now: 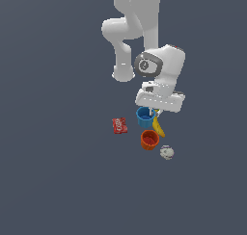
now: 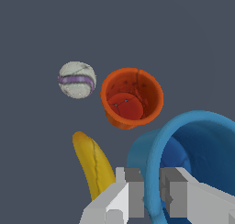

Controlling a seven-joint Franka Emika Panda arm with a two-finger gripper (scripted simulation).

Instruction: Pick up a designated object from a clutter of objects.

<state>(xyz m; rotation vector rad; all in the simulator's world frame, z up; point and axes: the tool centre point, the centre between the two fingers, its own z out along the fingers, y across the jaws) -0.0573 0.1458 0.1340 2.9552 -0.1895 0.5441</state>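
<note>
The bright blue cup (image 1: 144, 116) sits directly under my gripper (image 1: 155, 112), behind the orange-red cup (image 1: 149, 139). In the wrist view my gripper (image 2: 153, 193) straddles the blue cup's (image 2: 193, 145) near wall. One finger (image 2: 133, 191) is outside the wall and the other (image 2: 176, 191) inside, both pressed to it. The cup looks tilted toward the camera. I cannot tell whether it is off the floor. The yellow banana (image 2: 94, 165) lies just beside the outer finger.
The orange-red cup (image 2: 132, 98) stands upright close to the blue cup. A whitish ball with a purple band (image 2: 77, 79) lies beside it, also in the exterior view (image 1: 167, 152). The banana (image 1: 158, 127) lies beside the blue cup. A flat red packet (image 1: 119, 125) lies at the exterior view's left.
</note>
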